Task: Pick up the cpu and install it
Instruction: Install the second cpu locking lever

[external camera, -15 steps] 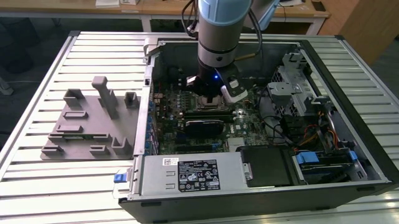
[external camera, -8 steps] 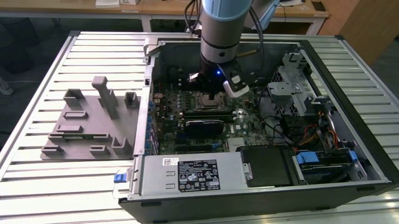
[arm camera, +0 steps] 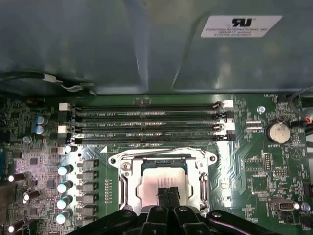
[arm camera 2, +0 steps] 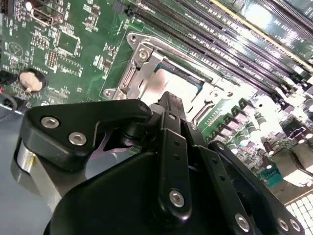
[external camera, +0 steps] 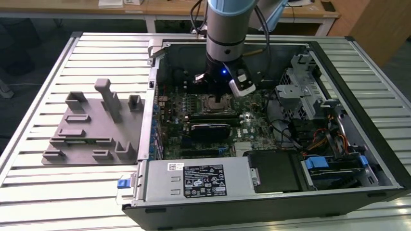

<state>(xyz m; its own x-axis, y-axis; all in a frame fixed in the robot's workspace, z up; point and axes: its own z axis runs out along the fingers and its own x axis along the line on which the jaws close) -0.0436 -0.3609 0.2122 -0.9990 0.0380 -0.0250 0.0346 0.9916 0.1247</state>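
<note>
The cpu, a small square chip with a silver-grey top, lies flat inside the metal-framed motherboard socket. In the second wrist view the cpu shows pale within the socket frame. My gripper hangs straight over it with its two black fingers pressed together and nothing between them. Its tips are at or just above the chip's top; whether they touch I cannot tell. In the exterior view the gripper reaches down into the open computer case above the socket.
Memory slots run beside the socket, and capacitors stand along one side. A grey fixture tray with upright posts sits on the slatted table at the exterior view's left. The power supply, drive cage and cables crowd the case.
</note>
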